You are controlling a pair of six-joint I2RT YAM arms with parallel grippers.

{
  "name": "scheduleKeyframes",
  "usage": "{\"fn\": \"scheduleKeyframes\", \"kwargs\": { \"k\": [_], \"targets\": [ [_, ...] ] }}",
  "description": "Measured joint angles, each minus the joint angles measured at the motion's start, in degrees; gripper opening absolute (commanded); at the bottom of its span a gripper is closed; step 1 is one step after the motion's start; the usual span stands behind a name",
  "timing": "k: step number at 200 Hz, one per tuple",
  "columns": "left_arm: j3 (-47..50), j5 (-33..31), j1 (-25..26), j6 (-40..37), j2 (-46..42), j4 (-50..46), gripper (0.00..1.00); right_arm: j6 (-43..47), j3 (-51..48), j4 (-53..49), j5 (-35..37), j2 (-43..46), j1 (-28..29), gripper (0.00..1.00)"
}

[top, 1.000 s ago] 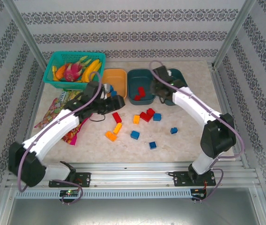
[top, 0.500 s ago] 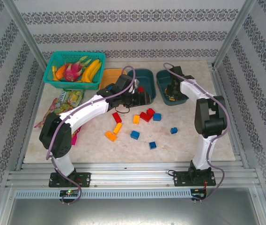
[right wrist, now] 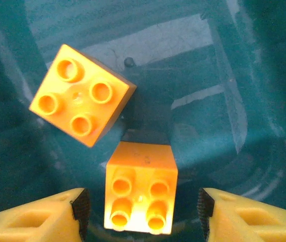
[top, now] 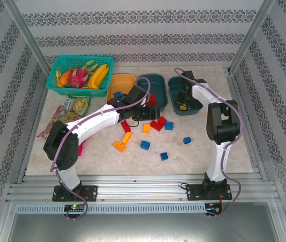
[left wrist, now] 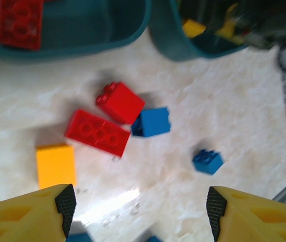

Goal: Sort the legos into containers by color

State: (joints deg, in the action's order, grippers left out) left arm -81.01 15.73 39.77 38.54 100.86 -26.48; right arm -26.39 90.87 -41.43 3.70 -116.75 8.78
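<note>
A pale marbled bench (top: 208, 151) carries everything. The white left arm (top: 90, 123) reaches across it to the front of the middle bin. The white right arm (top: 218, 126) stretches to the right-hand bin.

At the far left stands a teal mesh basket (top: 77, 91) of toy fruit, with colourful snack bags (top: 62, 115) lying in front of it. Beside the basket, in a row, stand an orange rounded plastic bin (top: 124, 82), a middle dark teal plastic bin (top: 155, 83) and a right-hand dark teal plastic bin (top: 173, 91).

The left claw (left wrist: 140, 201) hangs over the loose bricks, its fingers apart with nothing between them. The right claw (right wrist: 140, 204) is down inside the right-hand bin, its fingers also apart.

A small blue brick (top: 117, 94) lies at the near corner of the orange bin, and a red studded brick (left wrist: 19, 22) lies in the middle bin. The right-hand bin holds two orange four-stud bricks. One is tilted (right wrist: 81, 101). The other orange brick (right wrist: 140, 189) sits between the right claw's fingers with a gap on either side.

On the bench under the left claw, a long red brick (left wrist: 96, 132) touches a square red brick (left wrist: 120, 102), with a blue cube brick (left wrist: 151, 122) just beside that. A yellow-orange brick (left wrist: 56, 165) lies near the long red one, and a tiny blue brick (left wrist: 207, 161) lies apart from the rest.

Nearer the arms' bases lie another red brick (top: 126, 126), two orange bricks (top: 127, 137) (top: 119, 146) and two more blue bricks (top: 145, 145) (top: 164, 156).
</note>
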Motion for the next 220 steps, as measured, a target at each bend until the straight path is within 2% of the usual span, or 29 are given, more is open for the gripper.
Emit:
{"fn": "scheduleKeyframes", "kwargs": {
  "k": [17, 38, 82, 91, 97, 133, 175, 220],
  "targets": [
    [1.8, -1.5, 1.5, -1.3, -1.2, -3.0, 0.73, 0.0, -0.9, -0.1, -0.1, 4.8, 0.4, 0.64],
    [3.6, -3.2, 3.9, -2.9, -2.1, -6.0, 0.74, -0.3, -5.8, 1.4, -0.4, 16.0, 2.0, 0.7],
    [5.6, -5.6, 7.4, -5.0, -1.4, -10.3, 0.74, -4.1, -26.5, 6.0, -6.3, 44.8, 11.1, 0.78],
    [5.5, -6.0, 7.9, -5.4, -0.7, -10.7, 0.74, -5.0, -31.6, 6.3, -8.3, 49.1, 12.3, 0.9],
    [5.3, -6.3, 8.2, -5.6, 0.0, -11.1, 0.74, -5.8, -34.7, 6.1, -9.8, 51.6, 12.6, 0.93],
    [4.3, -8.1, 9.9, -6.3, 5.2, -13.2, 0.73, -10.2, -48.4, 1.9, -17.9, 65.5, 12.9, 0.93],
    [3.7, -10.7, 11.2, -6.3, 8.4, -14.7, 0.71, -14.0, -51.3, -1.7, -24.6, 72.7, 12.9, 0.9],
    [0.8, -12.9, 11.4, -6.9, 12.7, -15.1, 0.51, -16.8, -53.0, -2.3, -26.3, 73.9, 12.9, 0.86]
  ]
}}
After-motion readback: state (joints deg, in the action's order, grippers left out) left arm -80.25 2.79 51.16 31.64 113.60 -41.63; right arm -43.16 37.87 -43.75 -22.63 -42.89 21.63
